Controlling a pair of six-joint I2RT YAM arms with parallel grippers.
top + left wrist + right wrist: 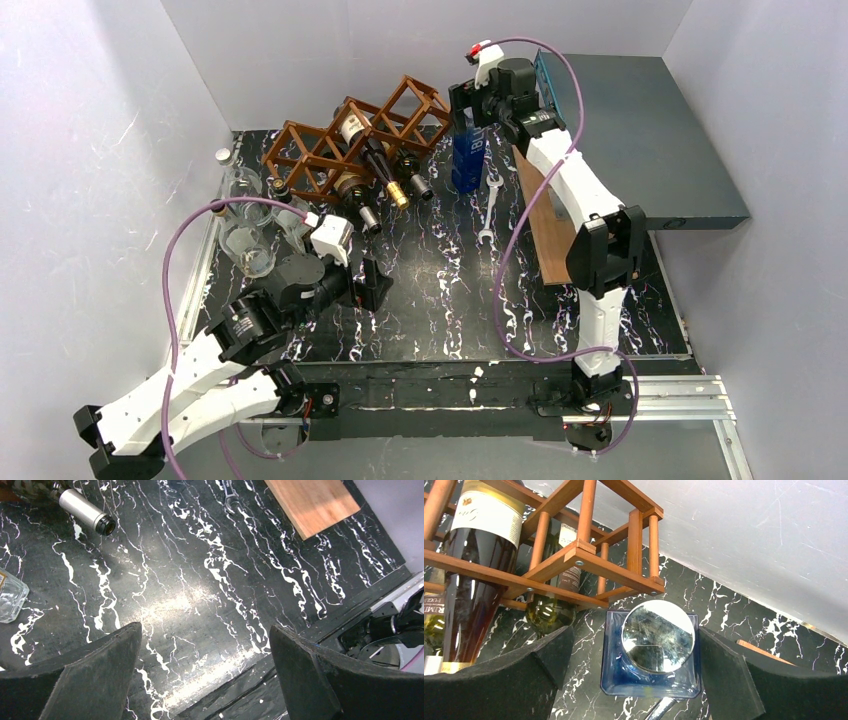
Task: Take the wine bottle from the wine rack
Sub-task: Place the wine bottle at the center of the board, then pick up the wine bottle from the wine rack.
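Approach stage: no bottle gripped yet

Nearest, on the left, the left gripper [205, 642] hangs over the bare marbled table [175, 580]. Its fingers are spread wide with nothing between them. A silver-capped bottle neck [87, 512] pokes out toward it from the rack side.

Farther in, the wine rack [330, 145] stands at the far left-centre on its diamond cells. It holds several bottles, their necks pointing near and right. The wine bottle [486, 515] with the cream label lies in an upper cell, and its gold-capped neck [398, 193] sticks out.

Farthest, the right gripper [634, 645] is also spread apart. It hovers above a blue square bottle [649, 682] just right of the rack and grips nothing.

The step in hand looks like the reach. To do it well, line the fingers up across a protruding neck and close below the cap. Then draw the bottle out along its own axis, so the glass neither catches the slats nor drags the light rack. The blue square bottle and the wrench [490, 205] lie near that path and are worth steering around.
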